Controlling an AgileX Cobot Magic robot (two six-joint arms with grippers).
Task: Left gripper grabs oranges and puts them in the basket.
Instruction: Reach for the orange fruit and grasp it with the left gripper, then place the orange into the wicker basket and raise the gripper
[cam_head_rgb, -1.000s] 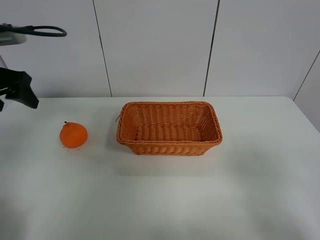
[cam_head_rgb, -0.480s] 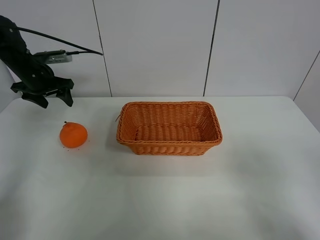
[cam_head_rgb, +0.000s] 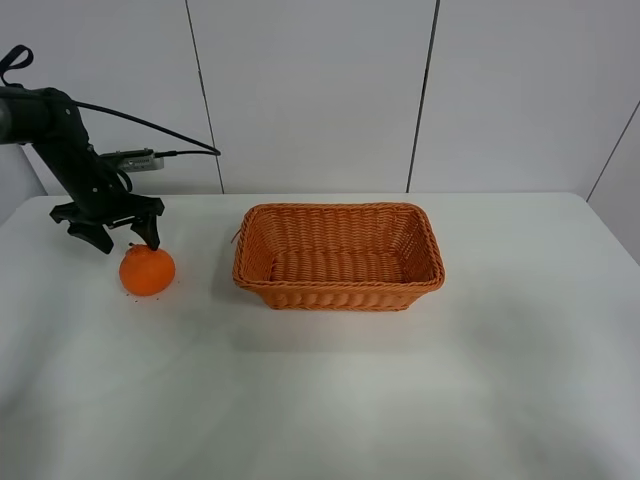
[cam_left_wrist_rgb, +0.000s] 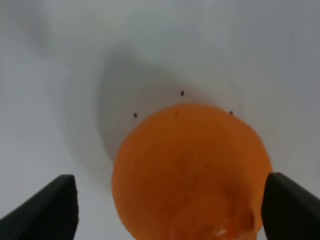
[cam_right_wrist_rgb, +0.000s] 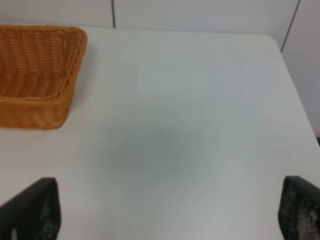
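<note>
Spanning the whole working area, the white bench (cam_head_rgb: 400, 400) carries two items. The wicker basket (cam_head_rgb: 340, 288) sits near the middle of the bench, upright, with nothing inside it. The right wrist view shows one end of the basket (cam_right_wrist_rgb: 35, 100), with open bench beside it.

The left arm reaches in from the left edge of the high view. The left end effector (cam_head_rgb: 128, 240) points down, directly over the orange (cam_head_rgb: 147, 271). Its jaws are spread wide and grip nothing. In the left wrist view, the left end effector (cam_left_wrist_rgb: 167, 207) has one dark finger (cam_left_wrist_rgb: 45, 210) on each side of the orange (cam_left_wrist_rgb: 190, 170), clear of its skin.

The orange rests on the bench to the left of the basket, apart from it.

The right end effector (cam_right_wrist_rgb: 165, 210) is spread wide over bare bench and holds nothing.

A few small dark specks (cam_left_wrist_rgb: 182, 93) lie on the bench beside the orange.
</note>
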